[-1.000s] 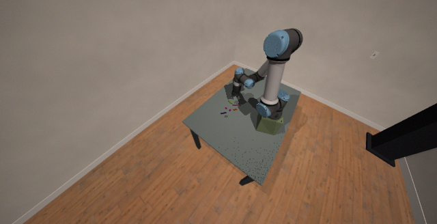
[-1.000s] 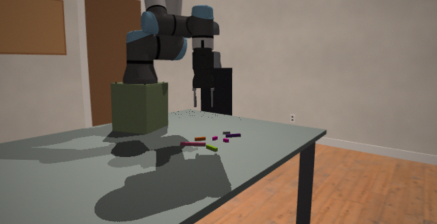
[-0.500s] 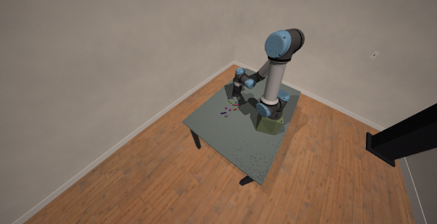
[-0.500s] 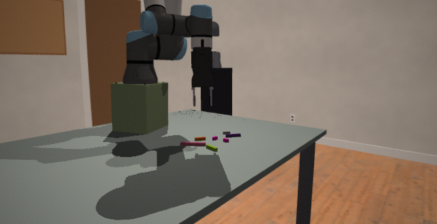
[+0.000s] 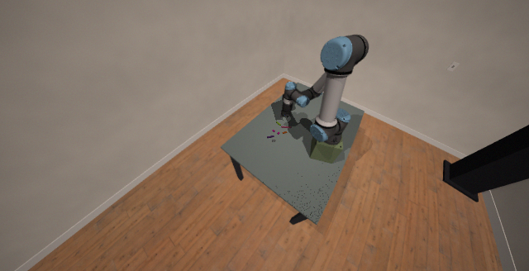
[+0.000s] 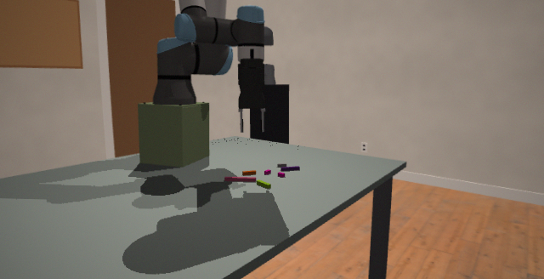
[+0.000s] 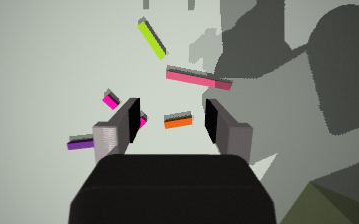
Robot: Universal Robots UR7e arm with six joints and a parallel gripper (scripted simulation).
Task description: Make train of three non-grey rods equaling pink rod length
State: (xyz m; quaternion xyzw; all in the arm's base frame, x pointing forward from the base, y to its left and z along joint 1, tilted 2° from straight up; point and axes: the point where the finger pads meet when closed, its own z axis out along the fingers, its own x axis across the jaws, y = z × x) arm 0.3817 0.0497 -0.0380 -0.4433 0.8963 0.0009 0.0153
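- The arm (image 5: 331,97) was built of pale grey tubes between dark charcoal joints.
- Round light-blue caps (image 5: 336,54) covered the joint ends.
- It stood on an olive-green block pedestal (image 6: 150,151).
- The hand (image 7: 172,120) was a black boxy body with two flat grey fingers.

open pincer (image 6: 252,119), rods below, table (image 6: 340,160)

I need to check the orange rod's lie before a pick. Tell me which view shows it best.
The wrist view: the orange rod lies large between the open gripper fingers, flat on the table. The exterior view shows it small; in the top view it is a mere speck.
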